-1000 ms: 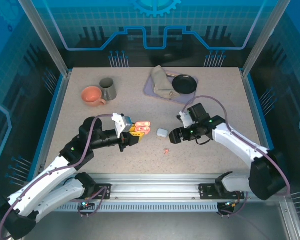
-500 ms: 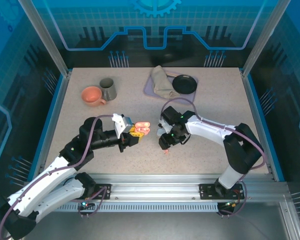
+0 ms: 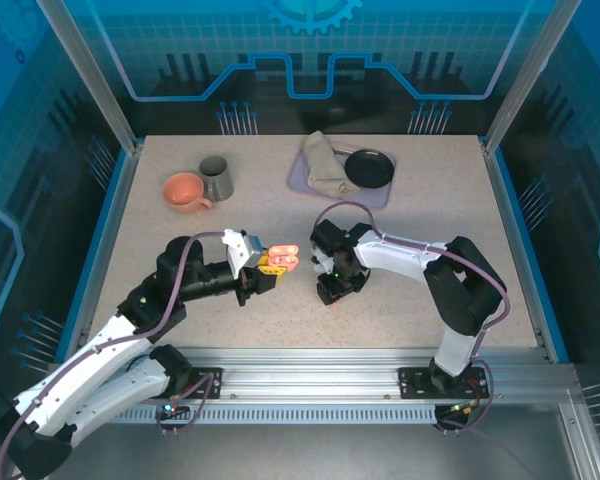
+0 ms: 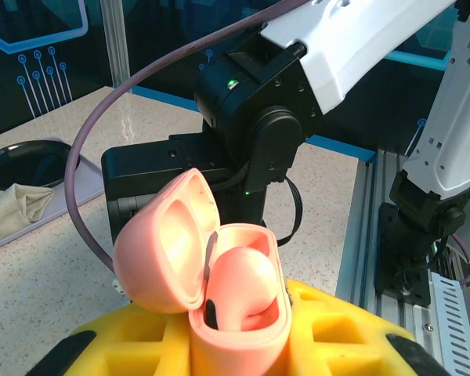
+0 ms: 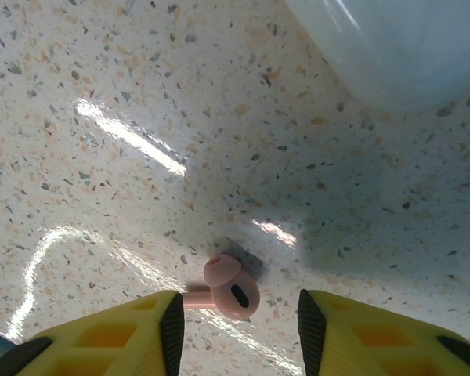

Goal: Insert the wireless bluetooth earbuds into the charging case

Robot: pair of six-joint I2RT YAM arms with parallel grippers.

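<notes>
My left gripper [image 3: 268,266] is shut on a salmon-pink charging case [image 3: 285,258] and holds it above the table. Seen from the left wrist, the case [image 4: 243,333] sits between yellow fingers [image 4: 352,329] with its lid [image 4: 160,243] swung open. One pink earbud [image 4: 239,278] is seated inside. My right gripper [image 3: 330,294] points down at the table just right of it. A second pink earbud [image 5: 231,291] lies on the speckled table between its fingers. That gripper [image 5: 236,321] is open, its left pad at the stem tip, its right pad apart.
A pale case [image 5: 392,47] lies just beyond the loose earbud. At the back stand an orange cup [image 3: 185,191], a grey mug [image 3: 216,177] and a purple tray [image 3: 298,182] with a cloth [image 3: 325,165] and a black dish [image 3: 369,168].
The right arm has swung left and come down over the loose pink earbud, its jaws narrowing around it. The left gripper and its case have stayed put.
</notes>
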